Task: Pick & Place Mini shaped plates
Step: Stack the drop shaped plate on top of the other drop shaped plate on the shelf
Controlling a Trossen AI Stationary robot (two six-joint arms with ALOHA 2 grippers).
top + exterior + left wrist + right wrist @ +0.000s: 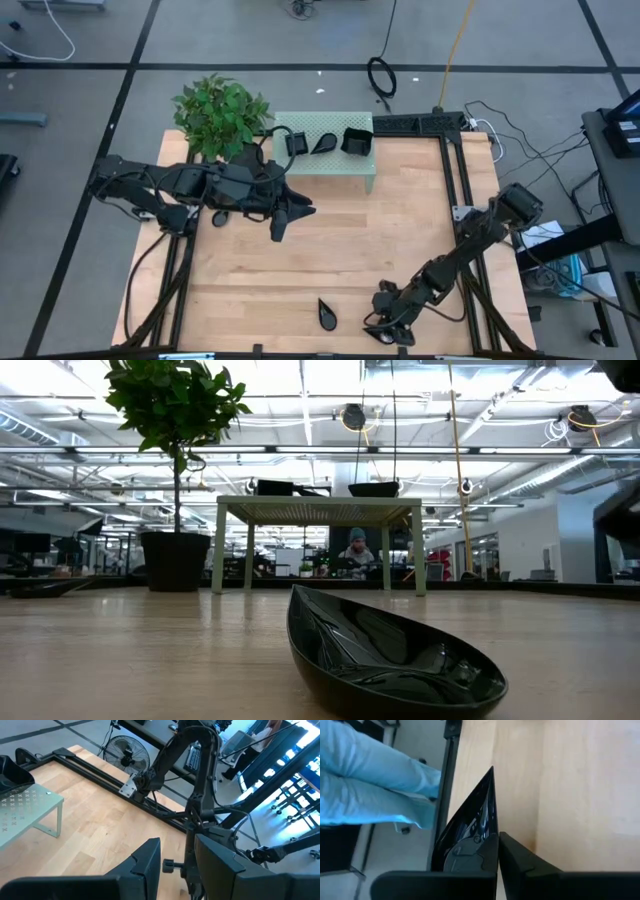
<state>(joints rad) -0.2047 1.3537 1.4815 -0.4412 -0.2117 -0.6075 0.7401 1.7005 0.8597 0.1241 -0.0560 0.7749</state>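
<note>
High view: the right pincer (385,325) sat low at about five o'clock on the table (400,230), pressed together on the rim of a black plate, while a teardrop plate (326,314) lay free just beside it toward nine o'clock. The left pincer (283,222) waited spread and empty near ten o'clock, beside the pale green stand (330,162), which carried three more plates (323,143); a potted plant (222,115) stood at eleven o'clock.

Right wrist view: the fingers (520,865) pinched the glossy wall of a pointed plate (475,820) near its edge, and the plate's tip reached away from the dark table frame. This grip was not legible from above, where the arm hid the held plate.

Low view: the free teardrop plate (390,655) filled the foreground, and the stand (318,512) showed its legs and dishes on top; neither pincer appeared here.

Left wrist view: the open fingers (150,865) held nothing, and the right arm (200,785) stood beyond.

Risk, as judged: the hold was thin and off-centre on a slick rim, so the plate could swing or slip on lifting. The neighbouring teardrop could be nudged, and the crowded stand left little room to set a plate down.
</note>
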